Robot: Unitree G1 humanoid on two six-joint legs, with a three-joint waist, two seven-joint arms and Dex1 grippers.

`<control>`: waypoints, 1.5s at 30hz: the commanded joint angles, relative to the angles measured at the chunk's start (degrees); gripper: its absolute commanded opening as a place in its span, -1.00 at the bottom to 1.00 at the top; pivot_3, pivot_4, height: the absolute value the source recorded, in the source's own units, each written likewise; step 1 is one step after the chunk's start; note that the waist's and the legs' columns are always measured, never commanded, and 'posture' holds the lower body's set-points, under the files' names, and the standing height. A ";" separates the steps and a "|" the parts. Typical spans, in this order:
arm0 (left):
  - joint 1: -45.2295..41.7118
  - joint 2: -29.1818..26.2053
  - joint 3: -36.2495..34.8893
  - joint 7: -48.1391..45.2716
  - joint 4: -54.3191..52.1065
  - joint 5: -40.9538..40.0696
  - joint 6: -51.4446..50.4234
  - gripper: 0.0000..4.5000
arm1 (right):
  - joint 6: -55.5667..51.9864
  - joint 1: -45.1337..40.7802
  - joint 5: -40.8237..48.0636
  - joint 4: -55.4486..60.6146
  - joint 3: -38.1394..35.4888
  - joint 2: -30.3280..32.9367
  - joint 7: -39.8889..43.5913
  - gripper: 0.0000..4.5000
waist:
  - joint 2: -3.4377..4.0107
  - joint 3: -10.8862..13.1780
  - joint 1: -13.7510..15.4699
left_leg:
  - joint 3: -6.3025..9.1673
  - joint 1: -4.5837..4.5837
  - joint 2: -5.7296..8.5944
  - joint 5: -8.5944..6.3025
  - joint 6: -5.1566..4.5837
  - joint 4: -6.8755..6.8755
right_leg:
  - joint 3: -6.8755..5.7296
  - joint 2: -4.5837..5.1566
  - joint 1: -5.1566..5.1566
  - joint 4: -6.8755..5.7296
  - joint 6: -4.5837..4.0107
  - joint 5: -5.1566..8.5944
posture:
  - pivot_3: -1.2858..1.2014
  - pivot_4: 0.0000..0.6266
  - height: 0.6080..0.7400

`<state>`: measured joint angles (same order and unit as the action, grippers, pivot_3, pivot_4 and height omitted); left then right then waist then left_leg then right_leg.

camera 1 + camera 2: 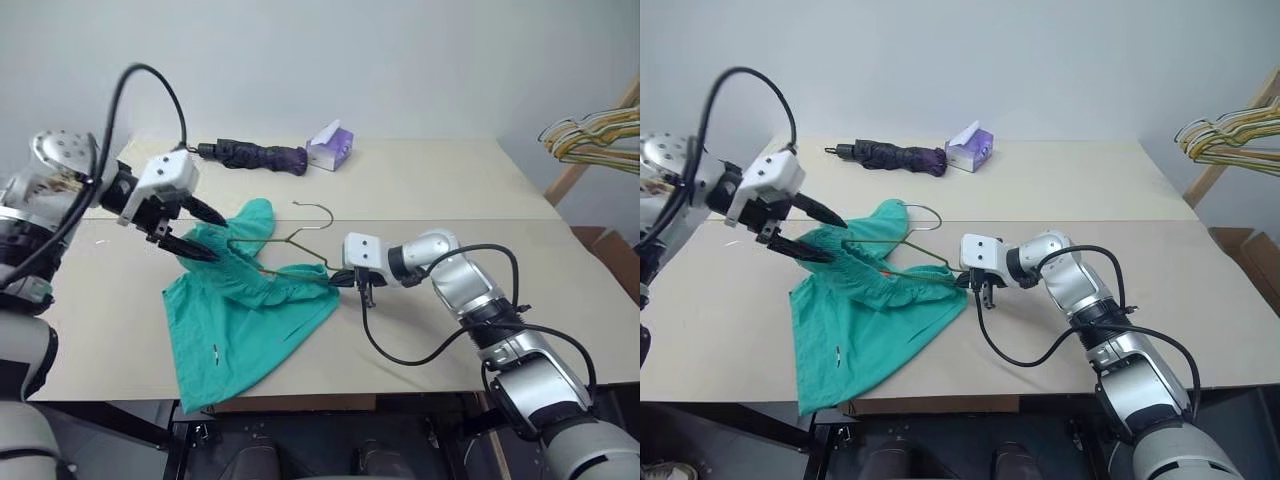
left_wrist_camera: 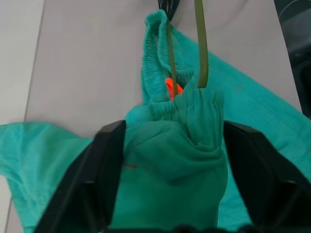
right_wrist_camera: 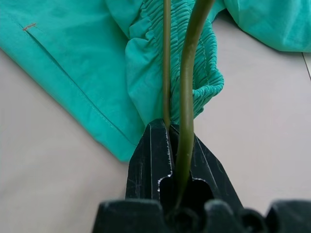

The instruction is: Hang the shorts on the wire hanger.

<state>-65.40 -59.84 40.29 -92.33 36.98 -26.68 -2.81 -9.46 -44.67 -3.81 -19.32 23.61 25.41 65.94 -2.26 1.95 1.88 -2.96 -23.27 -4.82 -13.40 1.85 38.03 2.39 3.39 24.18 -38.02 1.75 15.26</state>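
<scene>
The shorts [image 1: 245,300] lie spread near the middle of the counter [image 1: 450,190], their gathered waistband bunched up toward the far side and the legs trailing to the near edge, where one hem reaches the counter's front lip and hangs slightly over it. The wire hanger [image 1: 300,245] is threaded through the waistband: its hook rises free of the cloth on the far side, while part of its triangle is buried in the folds, so its full outline cannot be traced. A small orange spot shows inside the gathered band in the left wrist view; what it is cannot be told.

The right gripper [image 1: 335,280] sits at the shorts' right corner with its fingers [image 3: 160,160] pinched tight on the hanger's wire, two strands running out from between them into the waistband. The left gripper [image 1: 195,232] is over the shorts' far-left part, its fingers [image 2: 102,165] spread apart on either side of a raised fold of teal cloth; whether they press the fabric cannot be made out.

There is bare counter to the right of the shorts, around the right arm, and a wide strip behind them. At the far edge lie a dark folded umbrella [image 1: 255,154] and, just beside it, a small purple tissue box [image 1: 331,146], both well apart from the shorts. Beyond the counter's right end, a bunch of coloured hangers [image 1: 595,138] is cut off by the picture's edge.
</scene>
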 commanded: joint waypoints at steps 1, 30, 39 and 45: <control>-1.57 0.43 1.19 -0.17 0.47 -2.16 1.22 -0.13 | -1.07 -0.84 0.20 3.48 -1.11 0.52 0.11 -1.00 | 0.00 0.00 -0.02 | 0.00 -0.01 0.00 0.00 0.00 0.02 | 0.00 0.00 0.00 0.00 0.00 0.00 | 0.10 -1.00 1.00; -1.25 7.49 -15.52 2.44 13.27 11.27 9.62 -0.97 | -12.46 -2.31 4.48 7.52 -17.67 5.35 -14.79 0.86 | 0.00 0.00 -0.54 | 0.01 -0.02 0.00 0.00 0.00 0.07 | -0.03 0.02 -0.04 -0.01 0.00 0.00 | 0.11 -1.00 1.00; -2.12 10.06 -22.93 0.97 15.33 16.84 10.57 -0.97 | -24.72 15.92 14.13 18.56 -23.97 8.01 -13.42 0.86 | -0.03 -0.02 -0.53 | -0.01 0.02 0.01 0.00 -0.01 0.09 | -0.01 0.01 -0.08 -0.02 0.00 0.00 | 0.11 -1.00 1.00; -3.14 11.19 -25.68 0.76 16.80 19.45 10.93 -0.97 | -27.25 18.12 17.93 17.07 -19.83 -1.96 -15.21 0.86 | -0.03 -0.02 -1.78 | 0.02 0.09 0.00 0.01 -0.02 0.09 | 0.03 -0.03 -0.09 -0.10 -0.01 -0.01 | 0.11 -1.00 1.00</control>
<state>-65.99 -48.24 16.91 -91.57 53.65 -7.61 7.38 -36.37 -24.80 11.42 -3.70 3.31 25.14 50.92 -2.28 1.93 0.10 -2.93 -23.18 -4.82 -13.38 1.83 38.12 2.41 3.36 24.09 -38.13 1.75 15.25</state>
